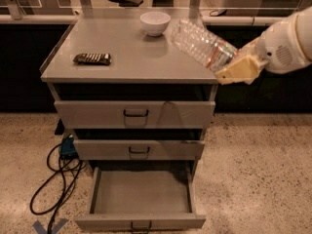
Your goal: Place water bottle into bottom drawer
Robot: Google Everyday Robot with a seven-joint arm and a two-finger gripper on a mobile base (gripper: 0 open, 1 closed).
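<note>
- The tool (238,68) sits at the right of the frame, level with the table's (126,67) right edge, and is clenched on the water bottle (201,44).
- The water bottle hangs in the air over the table's upper right corner. It is tilted, with its base pointing up and left toward the white bowl (155,22) and its neck end in the tool.
- The neck is hidden behind the tool's pale pads, so the grip seems to be near the cap, but how much of the bottle it covers cannot be told.
- The bottom drawer (141,193) is pulled out at the lower centre of the frame with its floor bare, well below and to the left of the bottle.
- Risk: held by one end, the long bottle could pivot or slip as the arm descends.
- Risk: its free end could clip the table edge or the front of the top drawer (170,115) or the middle drawer (165,150) on a tight path.
- Risk: released too high or too far forward, the bottle could bounce, roll over the low front and land on the floor by the cable (51,191).
- The snack bar (92,58) lies far left, out of the way.
</note>
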